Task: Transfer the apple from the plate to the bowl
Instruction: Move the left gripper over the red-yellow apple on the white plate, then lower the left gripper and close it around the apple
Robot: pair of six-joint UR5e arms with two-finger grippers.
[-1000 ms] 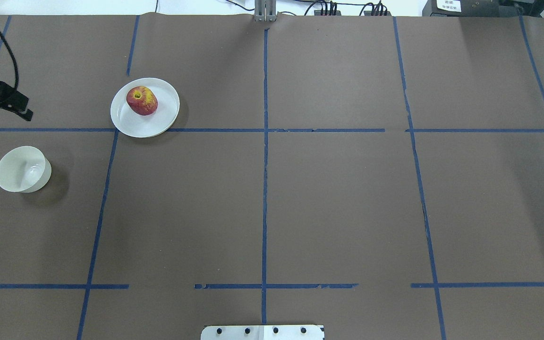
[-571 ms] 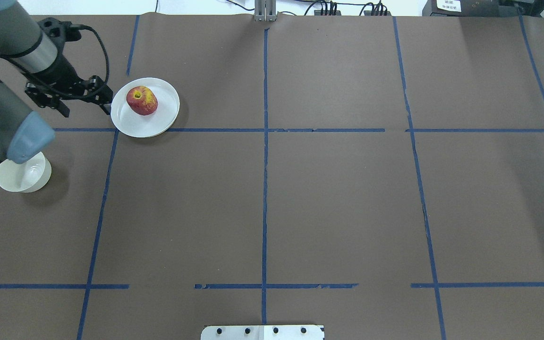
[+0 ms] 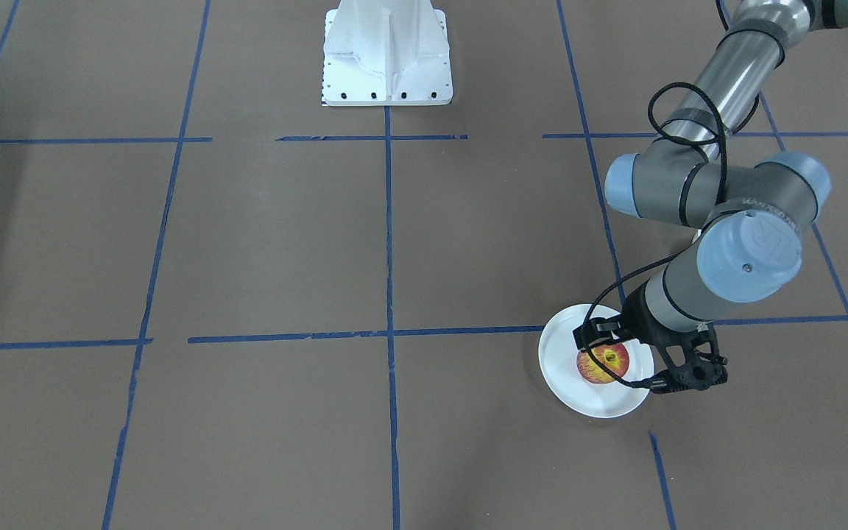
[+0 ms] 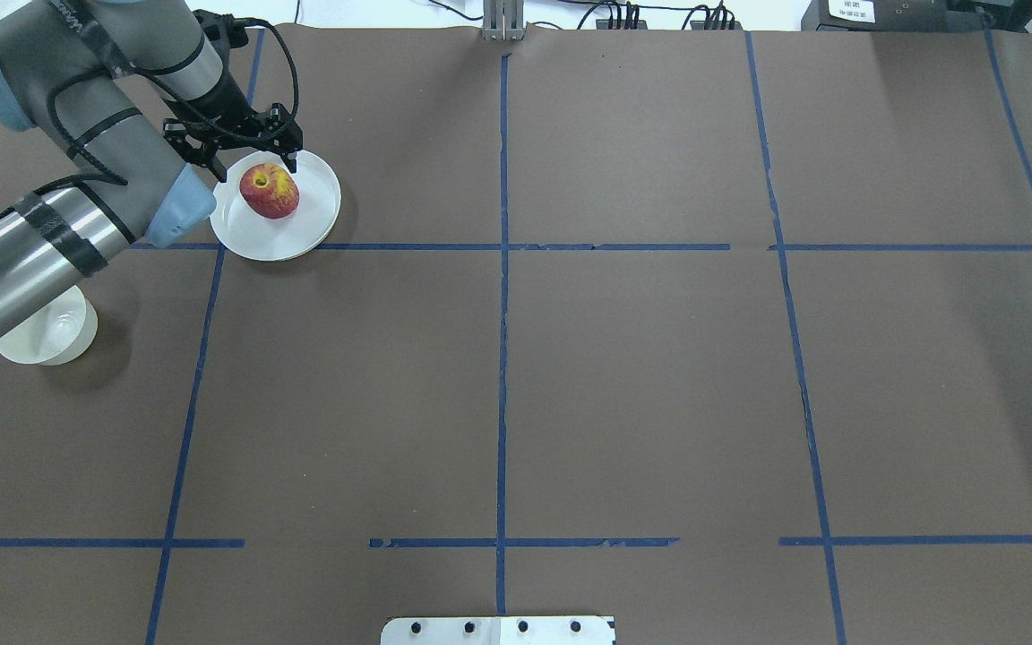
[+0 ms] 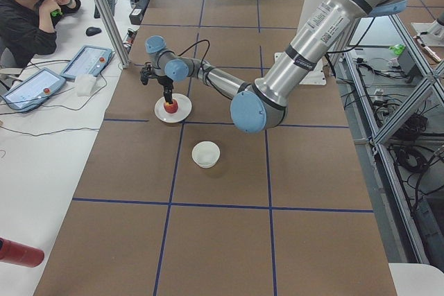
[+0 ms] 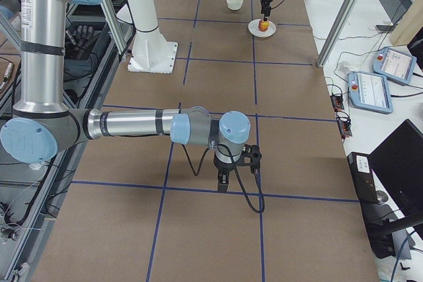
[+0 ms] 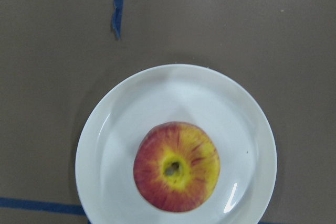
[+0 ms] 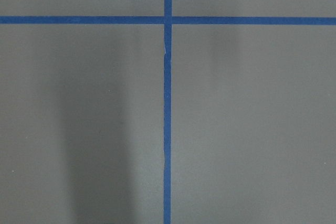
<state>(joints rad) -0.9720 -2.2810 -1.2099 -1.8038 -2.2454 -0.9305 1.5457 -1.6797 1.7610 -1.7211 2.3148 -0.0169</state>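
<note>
The red and yellow apple (image 4: pixel 269 190) lies on the white plate (image 4: pixel 256 235) at the far left of the table. My left gripper (image 4: pixel 254 167) is open and hovers just above the apple, one finger on each side of it, touching nothing. The left wrist view looks straight down on the apple (image 7: pixel 176 167) and the plate (image 7: pixel 131 124); no fingers show there. The white bowl (image 4: pixel 48 336) stands nearer me, left of the plate, partly hidden under my left arm. My right gripper (image 6: pixel 236 171) hangs low over bare table far from these; it is open.
Brown paper with blue tape lines covers the table. The white robot base (image 3: pixel 387 55) stands at the near middle edge. An operator (image 5: pixel 28 12) sits at a side desk with tablets (image 5: pixel 87 60) beyond the plate. A red object (image 5: pixel 19 253) lies on that desk.
My left arm has swung in from the table's left edge towards the right, and its gripper now hangs over the apple. The apple, plate and bowl have not moved.
</note>
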